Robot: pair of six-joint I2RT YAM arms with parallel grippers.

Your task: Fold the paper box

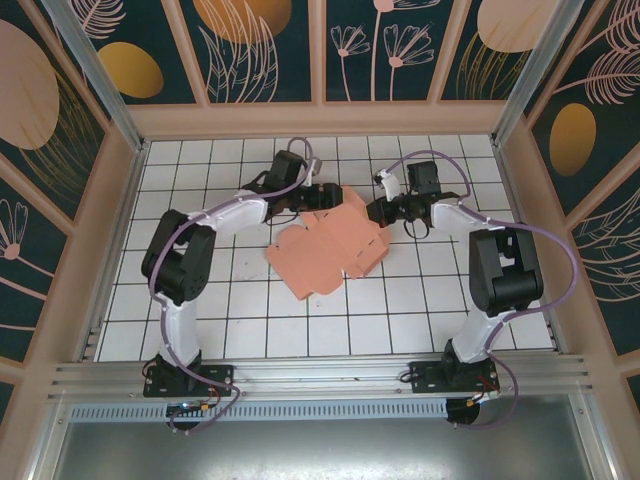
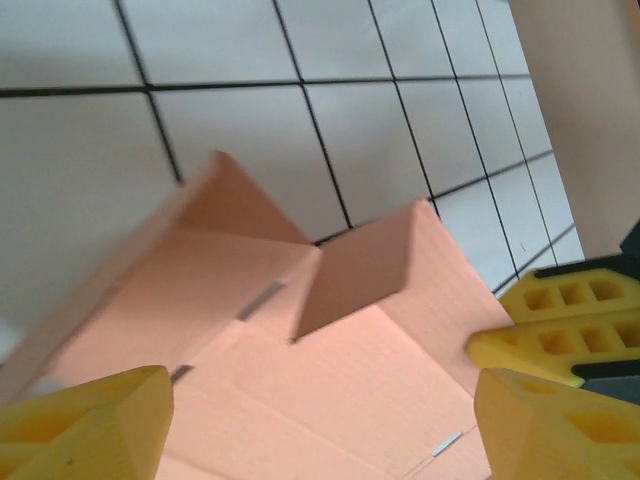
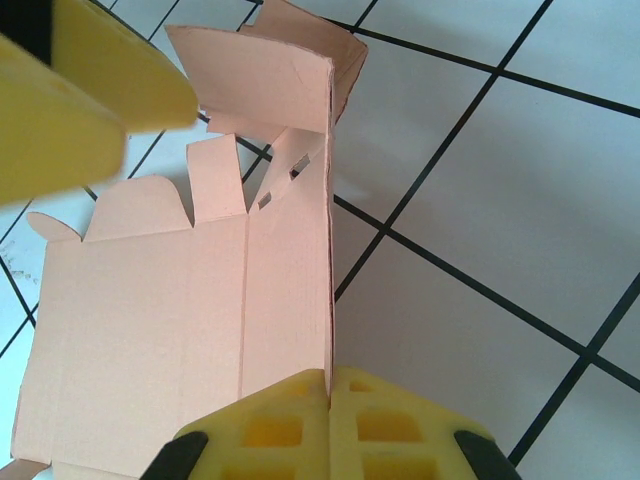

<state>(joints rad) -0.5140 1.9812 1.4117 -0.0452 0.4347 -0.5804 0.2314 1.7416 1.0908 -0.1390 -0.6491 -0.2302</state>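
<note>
The setting is a robotics laboratory test cell. A white surface (image 1: 300, 320) ruled with a black grid forms its base. Framed panels (image 1: 265, 50) printed with plant motifs enclose it at 9, 12 and 3 o'clock, with aluminium posts (image 1: 93, 70) at the far corners. An aluminium rail (image 1: 320, 375) at 6 o'clock carries a cabled left arm (image 1: 178, 262) and right arm (image 1: 505, 270).

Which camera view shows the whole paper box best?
The top external view: the paper box lies there nearly whole, its outline and flaps visible between the arms. The left wrist view gives two raised flaps close up; the right wrist view gives part of it, one edge pinched by the right gripper.
</note>
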